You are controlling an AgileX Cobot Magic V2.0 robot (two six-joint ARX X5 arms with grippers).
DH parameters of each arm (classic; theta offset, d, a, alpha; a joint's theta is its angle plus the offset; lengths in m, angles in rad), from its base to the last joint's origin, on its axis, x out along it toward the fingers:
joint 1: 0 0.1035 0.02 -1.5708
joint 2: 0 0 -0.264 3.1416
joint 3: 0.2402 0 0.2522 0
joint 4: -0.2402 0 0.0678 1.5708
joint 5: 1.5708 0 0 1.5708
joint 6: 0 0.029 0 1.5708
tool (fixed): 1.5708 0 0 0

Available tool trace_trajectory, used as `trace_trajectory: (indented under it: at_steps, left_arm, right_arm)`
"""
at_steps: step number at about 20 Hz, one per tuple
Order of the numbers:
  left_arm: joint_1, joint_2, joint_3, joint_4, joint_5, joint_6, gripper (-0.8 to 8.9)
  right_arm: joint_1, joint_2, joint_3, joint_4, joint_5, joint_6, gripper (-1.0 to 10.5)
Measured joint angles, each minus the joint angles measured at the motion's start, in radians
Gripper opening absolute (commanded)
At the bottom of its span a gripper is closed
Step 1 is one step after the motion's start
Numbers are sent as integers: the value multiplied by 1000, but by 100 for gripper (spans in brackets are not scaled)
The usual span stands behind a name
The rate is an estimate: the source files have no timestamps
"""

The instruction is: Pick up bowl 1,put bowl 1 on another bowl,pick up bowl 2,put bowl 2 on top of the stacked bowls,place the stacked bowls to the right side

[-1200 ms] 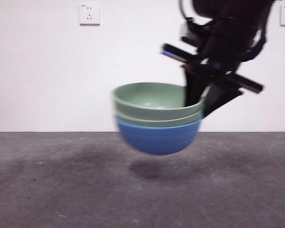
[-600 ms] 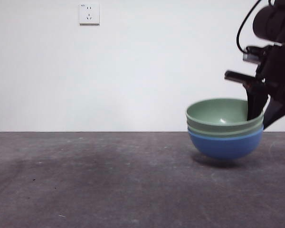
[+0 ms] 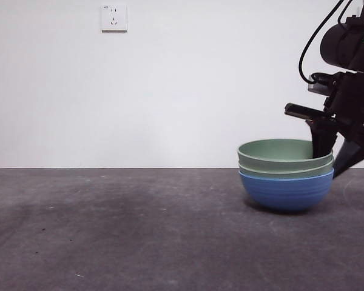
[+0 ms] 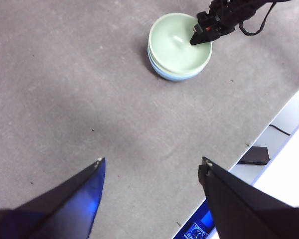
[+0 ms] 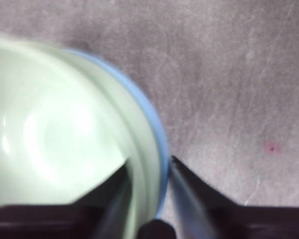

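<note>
- Right hand [image 3: 327,159] grips the stack's [image 3: 286,176] rim, 1 jaw inside, 1 outside.
- Stack sits on the worktop [image 3: 139,230].
- Left hand [image 4: 152,167] hangs wide, well apart.

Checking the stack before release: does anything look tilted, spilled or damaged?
Nothing stands out. The stacked bowls sit level and nested on the table, and the right gripper grips their rim. The left gripper waits apart.
</note>
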Motion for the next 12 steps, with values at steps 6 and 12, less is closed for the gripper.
trace_trajectory:
  at_steps: [6, 12]
  left_arm:
    - [0, 0, 0, -1, 0, 0, 319]
    - [0, 0, 0, -1, 0, 0, 319]
  right_arm:
    - [0, 10, 0, -2, 0, 0, 230]
    - [0, -79, -1, -23, 0, -1, 230]
